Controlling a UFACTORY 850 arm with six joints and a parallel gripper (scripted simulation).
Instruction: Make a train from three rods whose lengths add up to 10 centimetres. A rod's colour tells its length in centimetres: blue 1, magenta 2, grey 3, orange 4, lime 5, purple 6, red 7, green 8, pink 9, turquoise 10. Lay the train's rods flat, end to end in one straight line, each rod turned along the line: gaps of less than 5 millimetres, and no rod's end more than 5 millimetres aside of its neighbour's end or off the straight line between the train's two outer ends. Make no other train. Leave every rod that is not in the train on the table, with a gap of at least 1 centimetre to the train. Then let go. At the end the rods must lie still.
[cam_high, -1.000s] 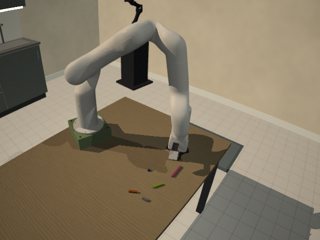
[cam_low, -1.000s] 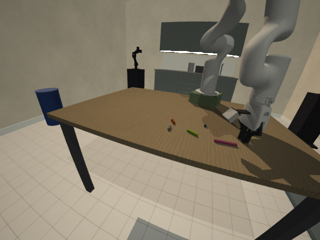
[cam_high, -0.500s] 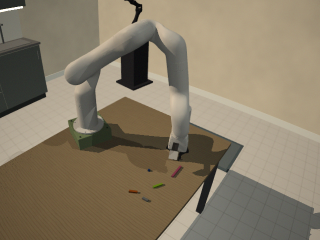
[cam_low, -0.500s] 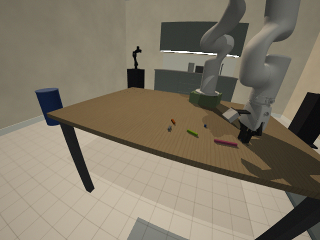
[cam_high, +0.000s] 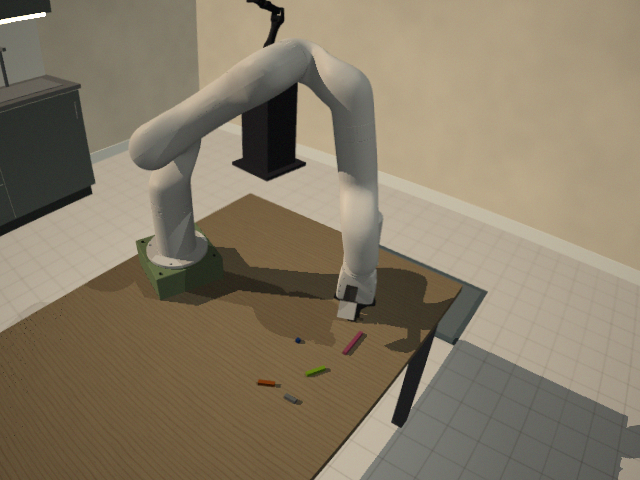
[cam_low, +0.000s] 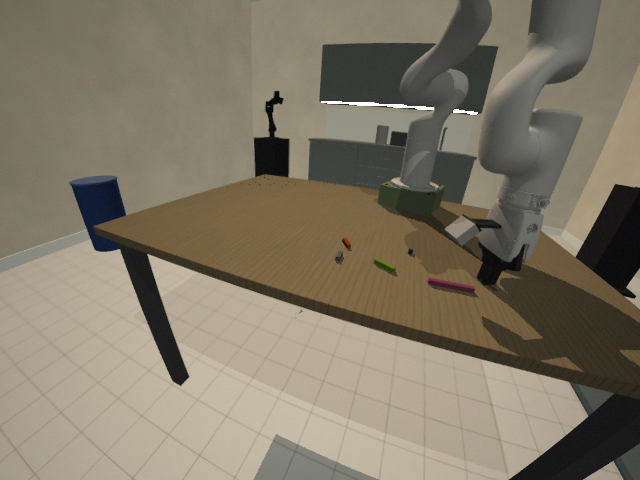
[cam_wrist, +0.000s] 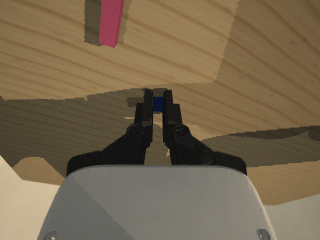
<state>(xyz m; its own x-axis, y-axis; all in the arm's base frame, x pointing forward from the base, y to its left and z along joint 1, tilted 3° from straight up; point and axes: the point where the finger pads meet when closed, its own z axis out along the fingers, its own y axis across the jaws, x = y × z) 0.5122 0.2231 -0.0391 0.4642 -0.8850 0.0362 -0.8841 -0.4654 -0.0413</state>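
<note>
Wooden table (cam_high: 129, 372) carries a small blue rod (cam_wrist: 158, 103), beyond my empty gripper; the pink rod (cam_high: 352, 342) lies near, lime rod (cam_high: 315, 370) farther off.

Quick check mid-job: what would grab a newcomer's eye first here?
The white arm arching over the table's far right corner, its gripper empty, a small blue rod lying beyond the fingers. Next, the pink rod lying just in front, with lime, orange and grey rods scattered beyond.
</note>
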